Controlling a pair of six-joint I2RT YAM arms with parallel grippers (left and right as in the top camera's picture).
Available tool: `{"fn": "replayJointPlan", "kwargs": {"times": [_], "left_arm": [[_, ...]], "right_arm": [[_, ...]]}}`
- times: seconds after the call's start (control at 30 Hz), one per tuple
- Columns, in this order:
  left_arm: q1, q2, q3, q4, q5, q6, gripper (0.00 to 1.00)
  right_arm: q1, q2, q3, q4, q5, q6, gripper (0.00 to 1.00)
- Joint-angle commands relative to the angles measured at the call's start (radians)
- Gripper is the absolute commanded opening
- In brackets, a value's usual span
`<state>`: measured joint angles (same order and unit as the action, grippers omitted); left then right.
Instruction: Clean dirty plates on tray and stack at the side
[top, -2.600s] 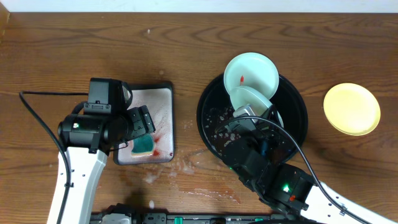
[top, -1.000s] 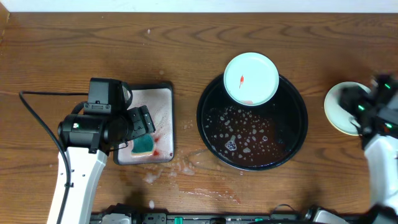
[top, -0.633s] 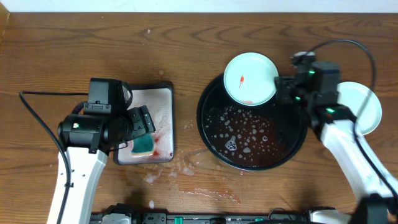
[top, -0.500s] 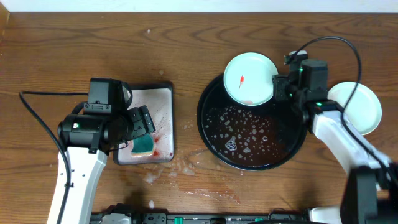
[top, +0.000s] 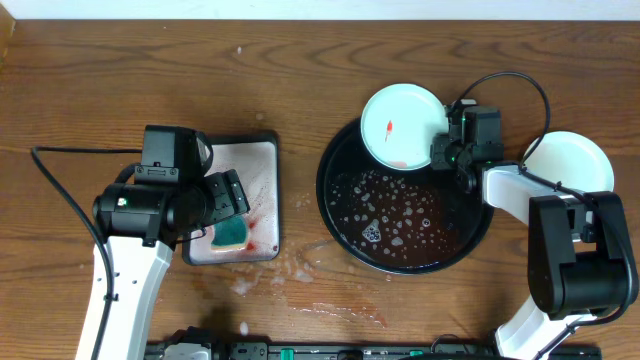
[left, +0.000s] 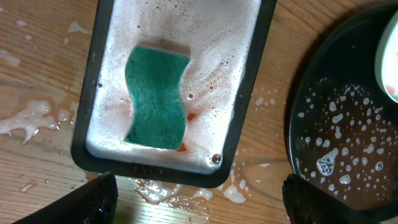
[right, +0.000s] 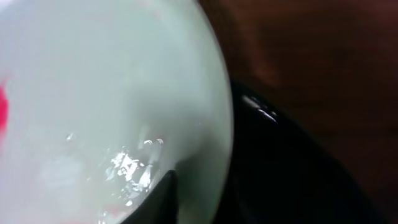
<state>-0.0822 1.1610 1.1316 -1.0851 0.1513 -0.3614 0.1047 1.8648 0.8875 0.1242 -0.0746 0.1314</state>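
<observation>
Overhead top-down; wrists close; tray shared.

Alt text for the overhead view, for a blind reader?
The right hand is at the rim of a sauce-smeared mint plate resting on the far edge of the black tray. A clean plate sits right of the tray; a green sponge lies in a silver tray at left.

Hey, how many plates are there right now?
2. One plate on the tray's far edge, at the right gripper; a second plate on the table right of the tray. More may be hidden beneath it.

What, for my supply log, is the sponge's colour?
The sponge is teal-green, clearest in the left wrist view.
</observation>
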Motion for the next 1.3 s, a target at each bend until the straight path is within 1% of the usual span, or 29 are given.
{"fn": "replayJointPlan", "kwargs": {"times": [0.0,0.1,0.2,0.27,0.37,0.5,0.6,0.67,0.73,0.8,0.83,0.87,0.9,0.93,0.97,1.07,1.1,1.17,1.23,1.27], "left_arm": [[0.003,-0.004,-0.002,-0.003,-0.002,0.01,0.85],[0.003,-0.004,-0.002,-0.003,-0.002,0.01,0.85],[0.003,-0.004,-0.002,-0.003,-0.002,0.01,0.85],[0.003,-0.004,-0.002,-0.003,-0.002,0.01,0.85],[0.003,-0.004,-0.002,-0.003,-0.002,0.01,0.85],[0.003,-0.004,-0.002,-0.003,-0.002,0.01,0.85],[0.003,-0.004,-0.002,-0.003,-0.002,0.01,0.85],[0.003,-0.004,-0.002,-0.002,-0.002,0.01,0.85],[0.003,-0.004,-0.002,-0.002,-0.002,0.01,0.85],[0.003,-0.004,-0.002,-0.002,-0.002,0.01,0.85],[0.003,-0.004,-0.002,-0.002,-0.002,0.01,0.85],[0.003,-0.004,-0.002,-0.003,-0.002,0.01,0.85],[0.003,-0.004,-0.002,-0.007,-0.002,0.01,0.85],[0.003,-0.004,-0.002,-0.014,-0.002,0.01,0.85],[0.003,-0.003,-0.004,-0.018,-0.002,0.01,0.85],[0.003,0.003,-0.018,-0.021,-0.003,0.01,0.85],[0.003,0.013,-0.041,-0.021,-0.011,0.01,0.85],[0.003,0.026,-0.084,0.002,-0.017,0.01,0.84],[0.003,0.043,-0.13,0.039,-0.069,-0.005,0.84],[0.003,0.056,-0.16,0.067,-0.116,-0.031,0.84]], "right_arm": [[0.0,0.009,-0.003,-0.01,0.019,0.079,0.02],[-0.004,0.002,-0.003,-0.039,0.016,0.141,0.01],[-0.004,-0.041,-0.003,-0.098,0.014,0.146,0.01],[-0.002,-0.101,-0.003,-0.168,0.014,0.145,0.01],[0.0,-0.211,-0.003,-0.309,0.014,0.145,0.01],[0.002,-0.363,-0.003,-0.554,0.014,0.152,0.01],[0.014,-0.415,-0.005,-0.732,0.014,0.241,0.01],[0.025,-0.415,-0.01,-0.813,0.015,0.303,0.01],[0.04,-0.406,-0.032,-0.839,0.016,0.369,0.01],[0.062,-0.405,-0.064,-0.804,0.014,0.386,0.01],[0.074,-0.406,-0.073,-0.787,0.018,0.381,0.01],[0.086,-0.405,-0.074,-0.772,0.019,0.342,0.11],[0.092,-0.406,-0.074,-0.756,0.018,0.301,0.18],[0.093,-0.412,-0.071,-0.746,0.018,0.258,0.23],[0.093,-0.417,-0.067,-0.743,0.017,0.219,0.26],[0.092,-0.449,-0.044,-0.759,0.006,0.124,0.29],[0.091,-0.487,-0.024,-0.777,-0.006,0.064,0.3],[0.092,-0.539,-0.008,-0.786,-0.027,0.011,0.31],[0.092,-0.59,-0.003,-0.786,-0.048,-0.013,0.33],[0.092,-0.62,-0.003,-0.787,-0.052,-0.012,0.34]]}}
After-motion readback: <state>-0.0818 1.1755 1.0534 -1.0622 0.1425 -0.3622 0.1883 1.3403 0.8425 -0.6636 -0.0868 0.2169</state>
